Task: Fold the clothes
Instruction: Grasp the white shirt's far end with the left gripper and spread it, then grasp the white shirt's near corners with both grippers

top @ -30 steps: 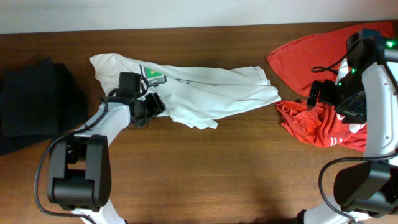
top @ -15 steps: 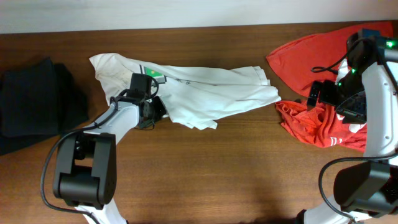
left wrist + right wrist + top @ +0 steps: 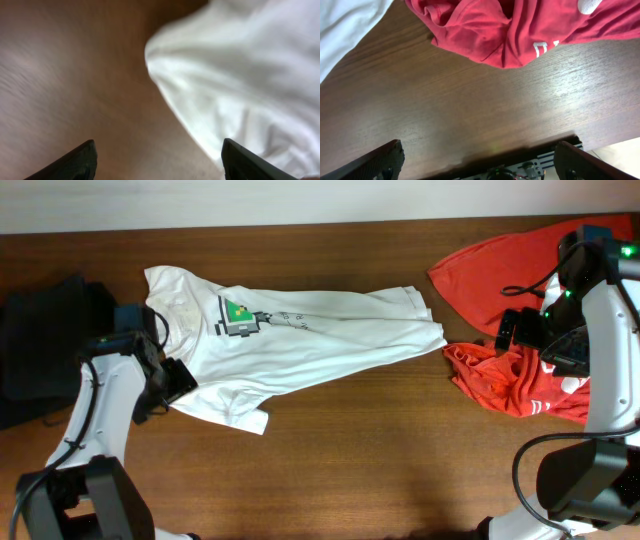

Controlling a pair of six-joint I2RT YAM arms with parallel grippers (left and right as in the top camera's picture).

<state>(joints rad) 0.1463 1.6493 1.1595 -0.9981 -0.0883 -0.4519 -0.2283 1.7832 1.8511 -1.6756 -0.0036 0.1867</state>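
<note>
Overhead: the T-shirt (image 3: 320, 340) lies spread across the table (image 3: 350, 460) from 9 to 3 o'clock, its graphic (image 3: 237, 317) face up near the 9 o'clock end. My left gripper (image 3: 175, 378) sits at the shirt's 8 o'clock edge, with black garments (image 3: 45, 345) farther toward 9. My right gripper (image 3: 510, 330) hangs over the red shirts (image 3: 500, 265) at 3 o'clock.

Left wrist: the view is blurred. My fingers (image 3: 80, 162) stand wide apart with nothing between them, and the T-shirt fills 1 to 4 o'clock.

Right wrist: my fingers (image 3: 385, 160) are spread wide, empty over bare wood. The red shirts are at 12, a corner of T-shirt at 10.
</note>
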